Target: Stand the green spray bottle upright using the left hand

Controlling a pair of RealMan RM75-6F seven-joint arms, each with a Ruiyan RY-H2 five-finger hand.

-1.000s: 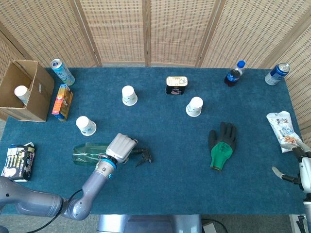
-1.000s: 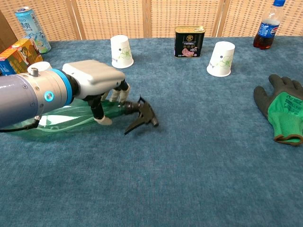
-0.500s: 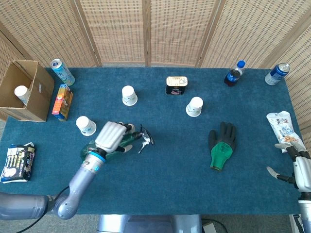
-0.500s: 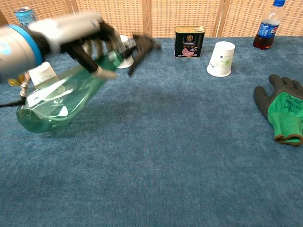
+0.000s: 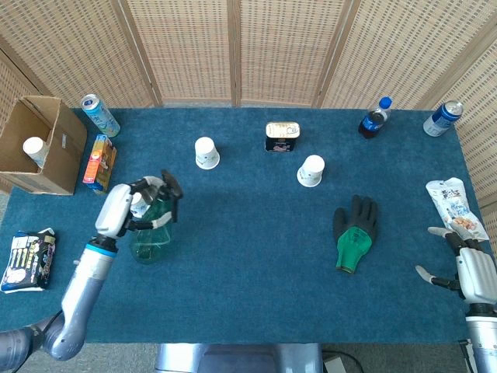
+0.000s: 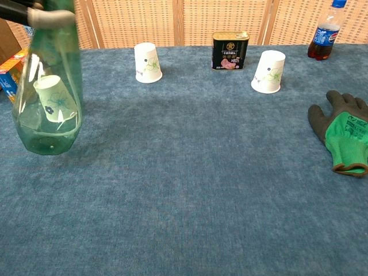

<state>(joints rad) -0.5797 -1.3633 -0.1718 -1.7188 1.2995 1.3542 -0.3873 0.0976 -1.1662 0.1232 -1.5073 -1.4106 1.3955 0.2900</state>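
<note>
The green spray bottle (image 6: 48, 98) is see-through with a black trigger head (image 5: 168, 186). It is near upright at the table's left, base down; I cannot tell whether the base touches the blue cloth. My left hand (image 5: 124, 208) grips its neck from the left side. In the chest view only the edge of this hand (image 6: 34, 12) shows, at the top of the bottle. My right hand (image 5: 466, 268) hovers off the table's right front corner, fingers spread and holding nothing.
A paper cup (image 6: 54, 103) stands just behind the bottle. Two more cups (image 5: 206, 152) (image 5: 311, 170), a tin (image 5: 281, 136) and a glove (image 5: 356, 233) lie to the right. A cardboard box (image 5: 35, 144), carton (image 5: 99, 163) and can (image 5: 99, 114) are at the left.
My left hand lifted the bottle off the cloth, swung it from lying flat to near upright and carried it leftward. The right hand barely moved.
</note>
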